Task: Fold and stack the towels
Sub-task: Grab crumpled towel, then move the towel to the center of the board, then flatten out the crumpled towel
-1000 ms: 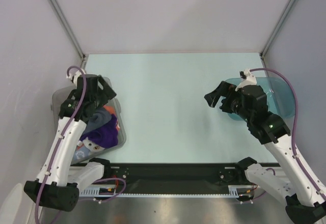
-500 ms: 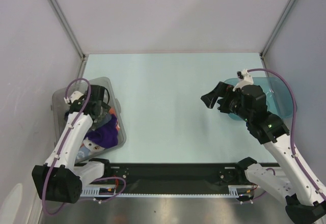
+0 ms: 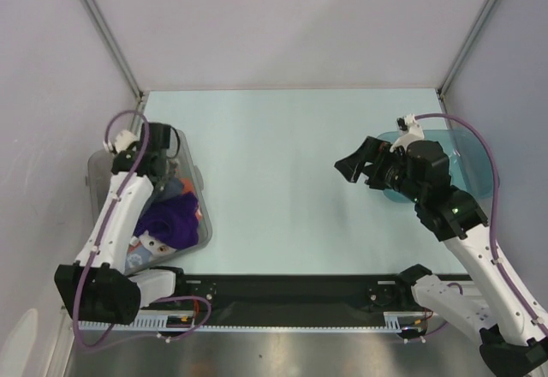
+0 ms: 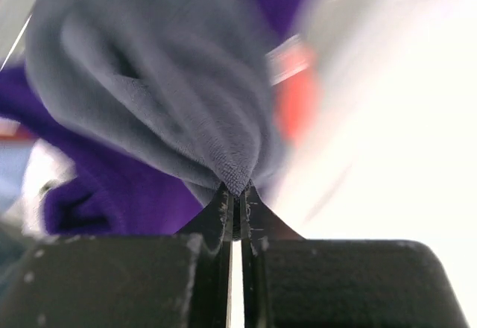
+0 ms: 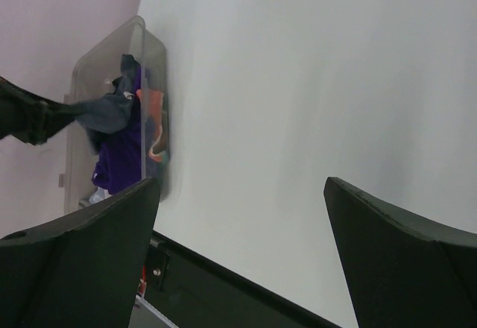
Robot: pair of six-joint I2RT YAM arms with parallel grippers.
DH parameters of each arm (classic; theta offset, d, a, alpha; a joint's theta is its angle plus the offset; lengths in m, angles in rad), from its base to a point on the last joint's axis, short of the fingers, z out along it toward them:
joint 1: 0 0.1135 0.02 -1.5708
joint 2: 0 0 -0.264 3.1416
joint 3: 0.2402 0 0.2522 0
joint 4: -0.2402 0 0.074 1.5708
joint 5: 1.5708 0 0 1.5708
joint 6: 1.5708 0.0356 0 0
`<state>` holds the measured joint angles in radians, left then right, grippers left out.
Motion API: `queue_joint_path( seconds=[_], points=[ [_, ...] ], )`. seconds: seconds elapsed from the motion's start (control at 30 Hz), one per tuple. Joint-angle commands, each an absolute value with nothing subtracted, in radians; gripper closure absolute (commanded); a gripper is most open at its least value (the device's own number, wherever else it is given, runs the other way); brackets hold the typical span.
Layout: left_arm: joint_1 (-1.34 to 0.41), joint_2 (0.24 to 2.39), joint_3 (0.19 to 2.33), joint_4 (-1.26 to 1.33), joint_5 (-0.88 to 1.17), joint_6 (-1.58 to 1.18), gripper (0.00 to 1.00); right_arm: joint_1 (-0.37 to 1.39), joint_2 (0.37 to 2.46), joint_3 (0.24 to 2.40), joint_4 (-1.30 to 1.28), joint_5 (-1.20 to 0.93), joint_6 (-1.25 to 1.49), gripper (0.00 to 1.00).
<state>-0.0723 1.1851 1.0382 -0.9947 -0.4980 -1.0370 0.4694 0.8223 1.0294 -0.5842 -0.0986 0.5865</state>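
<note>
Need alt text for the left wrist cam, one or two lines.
The left gripper is shut on a pinched peak of the grey towel, which bunches up and fills much of the frame's upper left. A purple towel lies under it, with a blurred orange cloth to the right.

Close up, the grey towel (image 4: pixel 149 82) and purple towel (image 4: pixel 123 190) behind it blur and run off-frame; overhead, my left arm (image 3: pixel 113 218) hides part of the clear bin (image 3: pixel 96 171).
</note>
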Motion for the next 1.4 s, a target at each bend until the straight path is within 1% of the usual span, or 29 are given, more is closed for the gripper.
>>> queue_joint_path(
  seconds=[0.0, 0.03, 0.07, 0.13, 0.2, 0.23, 0.3, 0.4, 0.43, 0.47, 0.5, 0.53, 0.6, 0.63, 0.67, 0.73, 0.77, 0.83, 0.87, 0.93, 1.0, 1.03, 1.1, 1.13, 1.17, 1.2, 1.23, 1.27, 1.37],
  points=[
    [-0.071, 1.126, 1.300, -0.859, -0.456, -0.866, 1.00, 0.468, 0.833, 1.132, -0.529, -0.138, 0.568, 0.00],
    [-0.072, 1.130, 1.419, -0.823, -0.421, -0.756, 1.00, 0.468, 0.839, 1.149, -0.531, -0.155, 0.554, 0.00],
    [-0.077, 1.141, 1.484, -0.769, -0.306, -0.708, 1.00, 0.468, 0.844, 1.167, -0.531, -0.176, 0.513, 0.00],
    [-0.083, 1.188, 1.662, -0.732, -0.173, -0.642, 1.00, 0.466, 0.848, 1.192, -0.515, -0.204, 0.500, 0.00],
    [-0.103, 1.219, 1.738, -0.654, 0.099, -0.629, 1.00, 0.466, 0.850, 1.203, -0.502, -0.160, 0.514, 0.00],
    [-0.115, 1.241, 1.768, -0.620, 0.177, -0.640, 1.00, 0.466, 0.850, 1.209, -0.497, -0.146, 0.520, 0.00],
    [-0.188, 1.250, 1.752, -0.523, 0.332, -0.656, 1.00, 0.466, 0.851, 1.212, -0.498, -0.123, 0.531, 0.00],
    [-0.326, 1.238, 1.625, -0.454, 0.374, -0.652, 1.00, 0.465, 0.862, 1.209, -0.529, -0.115, 0.526, 0.00],
    [-0.359, 1.226, 1.508, -0.433, 0.386, -0.649, 0.99, 0.465, 0.861, 1.204, -0.540, -0.112, 0.525, 0.00],
    [-0.423, 1.195, 1.437, -0.384, 0.390, -0.650, 0.94, 0.465, 0.861, 1.183, -0.552, -0.103, 0.519, 0.00],
    [-0.452, 1.178, 1.363, -0.355, 0.387, -0.656, 0.91, 0.465, 0.856, 1.172, -0.573, -0.098, 0.514, 0.00],
    [-0.481, 1.161, 1.210, -0.309, 0.377, -0.670, 0.90, 0.465, 0.851, 1.155, -0.581, -0.091, 0.506, 0.00],
    [-0.566, 1.118, 1.061, -0.275, 0.345, -0.692, 0.88, 0.462, 0.847, 1.111, -0.606, -0.068, 0.502, 0.00],
    [-0.590, 1.109, 0.923, -0.249, 0.309, -0.719, 0.86, 0.462, 0.845, 1.095, -0.609, -0.066, 0.494, 0.00],
    [-0.627, 1.101, 0.858, -0.236, 0.290, -0.741, 0.78, 0.460, 0.848, 1.080, -0.607, -0.063, 0.495, 0.00],
    [-0.643, 1.080, 0.697, -0.181, 0.287, -0.799, 0.71, 0.462, 0.860, 1.033, -0.588, -0.058, 0.500, 0.00],
    [-0.644, 1.069, 0.660, -0.172, 0.288, -0.813, 0.60, 0.462, 0.880, 1.017, -0.554, -0.060, 0.502, 0.00],
    [-0.644, 1.039, 0.635, -0.196, 0.269, -0.818, 0.46, 0.460, 0.919, 0.991, -0.508, -0.060, 0.505, 0.02],
    [-0.644, 1.034, 0.655, -0.227, 0.221, -0.805, 0.31, 0.459, 0.945, 0.992, -0.456, -0.066, 0.496, 0.04],
    [-0.640, 1.048, 0.763, -0.308, 0.163, -0.740, 0.26, 0.459, 1.049, 1.023, -0.408, -0.058, 0.483, 0.07],
    [-0.618, 1.089, 0.849, -0.342, 0.104, -0.691, 0.23, 0.459, 1.182, 1.063, -0.344, -0.032, 0.442, 0.17],
    [-0.605, 1.145, 0.936, -0.372, 0.089, -0.655, 0.23, 0.459, 1.233, 1.087, -0.324, -0.022, 0.422, 0.21],
    [-0.559, 1.221, 1.014, -0.380, 0.054, -0.628, 0.25, 0.457, 1.316, 1.159, -0.276, 0.044, 0.369, 0.34],
    [-0.548, 1.259, 1.082, -0.368, 0.034, -0.597, 0.25, 0.450, 1.406, 1.179, -0.259, 0.063, 0.353, 0.39],
    [-0.535, 1.354, 1.121, -0.367, 0.012, -0.585, 0.26, 0.440, 1.448, 1.225, -0.226, 0.083, 0.339, 0.43],
    [-0.532, 1.405, 1.164, -0.370, 0.003, -0.563, 0.27, 0.427, 1.497, 1.244, -0.210, 0.080, 0.331, 0.50],
    [-0.531, 1.466, 1.257, -0.370, 0.003, -0.554, 0.30, 0.392, 1.579, 1.270, -0.200, 0.069, 0.331, 0.53],
    [-0.532, 1.573, 1.306, -0.365, 0.003, -0.542, 0.33, 0.373, 1.633, 1.319, -0.180, 0.022, 0.333, 0.58],
    [-0.532, 1.748, 1.530, -0.419, 0.015, -0.528, 0.41, 0.321, 1.810, 1.406, -0.173, -0.067, 0.342, 0.64]
  ],
)
